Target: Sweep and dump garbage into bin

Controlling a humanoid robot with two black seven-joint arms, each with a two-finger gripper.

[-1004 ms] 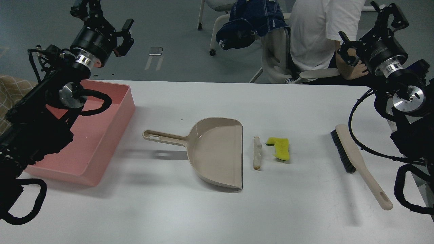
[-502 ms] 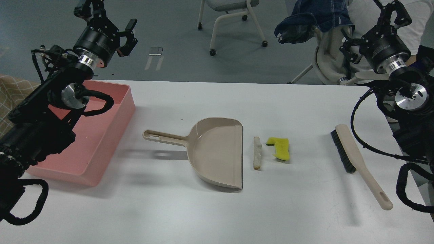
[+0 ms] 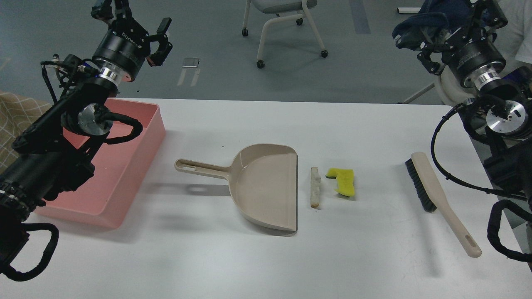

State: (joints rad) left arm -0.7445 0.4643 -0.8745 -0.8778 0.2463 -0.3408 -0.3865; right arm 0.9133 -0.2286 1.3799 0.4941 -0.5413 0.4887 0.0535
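The garbage lies mid-table: a thin off-white, brown-ended crust strip [image 3: 315, 193] and, just to its right, a bright yellow sponge chunk [image 3: 343, 181] with a dark edge. A beige dustpan [image 3: 266, 187] lies left of the strip, mouth toward it, handle pointing left. The pink bin [image 3: 124, 166] stands at the left table edge, partly hidden by my left arm. A beige brush [image 3: 436, 195] with black bristles lies at the right. My left gripper [image 3: 133, 18] is open and empty, high above the bin's far end. My right gripper [image 3: 457, 31] is open and empty, high beyond the table's far right corner.
The white table [image 3: 249, 261] ends at a far edge, with grey floor beyond. A wheeled chair [image 3: 286, 20] stands behind the table. A person in a white shirt is at the top right, behind my right gripper. Black cables loop off both arms.
The person behind the table has moved right, mostly out of view, uncovering the chair. Both grippers have risen slightly, and the left one has shifted a little right. The things on the table have not moved.
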